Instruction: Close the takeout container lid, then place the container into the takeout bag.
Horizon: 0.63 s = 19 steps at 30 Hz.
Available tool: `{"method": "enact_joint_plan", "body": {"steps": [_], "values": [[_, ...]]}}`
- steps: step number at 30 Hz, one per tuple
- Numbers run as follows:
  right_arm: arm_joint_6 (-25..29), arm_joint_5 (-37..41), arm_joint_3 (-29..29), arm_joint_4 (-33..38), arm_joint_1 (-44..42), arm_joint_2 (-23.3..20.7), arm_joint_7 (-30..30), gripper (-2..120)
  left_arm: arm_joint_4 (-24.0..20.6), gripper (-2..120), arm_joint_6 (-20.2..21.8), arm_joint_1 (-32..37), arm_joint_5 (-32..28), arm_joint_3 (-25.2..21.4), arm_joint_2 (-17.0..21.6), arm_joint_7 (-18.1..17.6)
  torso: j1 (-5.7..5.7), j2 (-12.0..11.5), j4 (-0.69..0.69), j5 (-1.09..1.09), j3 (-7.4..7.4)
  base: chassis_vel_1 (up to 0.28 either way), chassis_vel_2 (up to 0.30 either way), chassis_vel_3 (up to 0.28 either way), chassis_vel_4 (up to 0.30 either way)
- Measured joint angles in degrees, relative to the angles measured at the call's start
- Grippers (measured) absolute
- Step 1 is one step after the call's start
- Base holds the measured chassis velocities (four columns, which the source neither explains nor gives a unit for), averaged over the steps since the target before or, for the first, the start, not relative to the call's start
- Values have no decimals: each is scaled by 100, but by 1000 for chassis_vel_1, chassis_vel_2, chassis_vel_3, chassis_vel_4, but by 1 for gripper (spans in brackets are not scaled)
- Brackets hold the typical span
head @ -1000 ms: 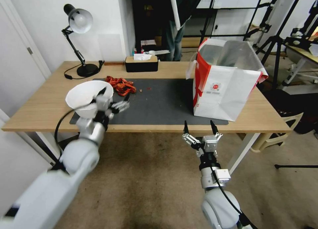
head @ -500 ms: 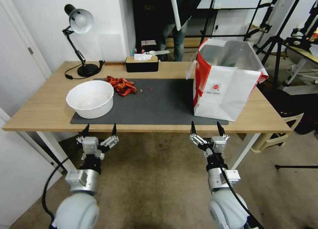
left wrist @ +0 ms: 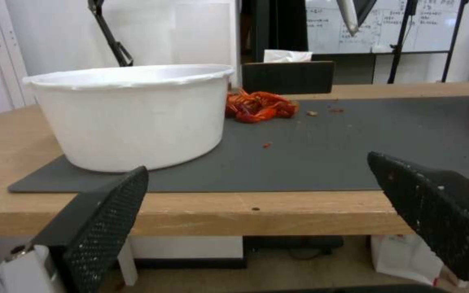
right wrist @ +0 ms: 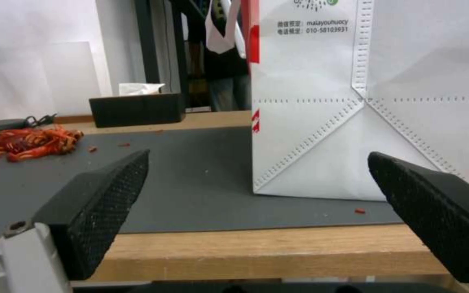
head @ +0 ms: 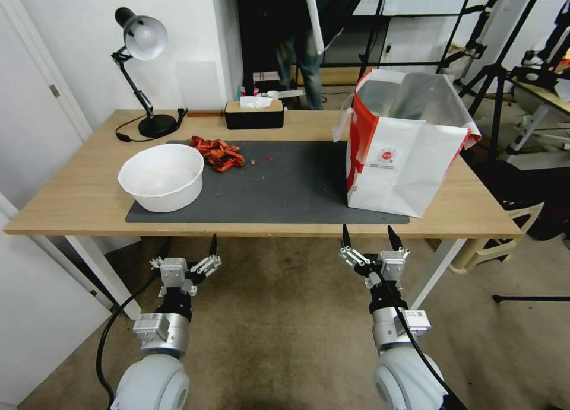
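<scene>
Both grippers, left and right, jaws open and empty, are held level in front of the table front edge, a little above the table top. Right wrist view shows printed text on takeout bag; left wrist shows white bowl.

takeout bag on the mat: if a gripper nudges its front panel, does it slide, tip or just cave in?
Likely caves first: the takeout bag looks like thin creased sheet, its mouth sagging open. It probably also slides or tips readily, being tall on a narrow folded base and apparently light. Its footing on the dark mat may add some grip.
</scene>
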Motion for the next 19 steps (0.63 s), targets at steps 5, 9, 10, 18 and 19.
{"method": "enact_joint_plan", "body": {"steps": [5,9,10,18,19], "values": [[-2,0,-2,-2,0,-1,-1,100,1,100,0,-9,-9,5,8,2,1,0,0,0,0,0,0,0,0],[-4,0,-3,-4,2,-1,0,100,3,100,0,-14,-13,7,12,4,1,0,0,0,0,0,0,0,0],[-4,0,-4,-5,2,-1,0,100,3,100,0,-15,-13,7,13,4,0,0,0,0,0,0,0,0,0],[-7,0,-5,-5,4,-1,0,100,5,100,2,-20,-16,11,17,6,0,0,0,0,0,0,0,0,0],[-7,0,-5,-5,4,-1,0,100,5,100,2,-20,-17,11,17,6,0,0,0,0,0,0,0,0,0]]}}
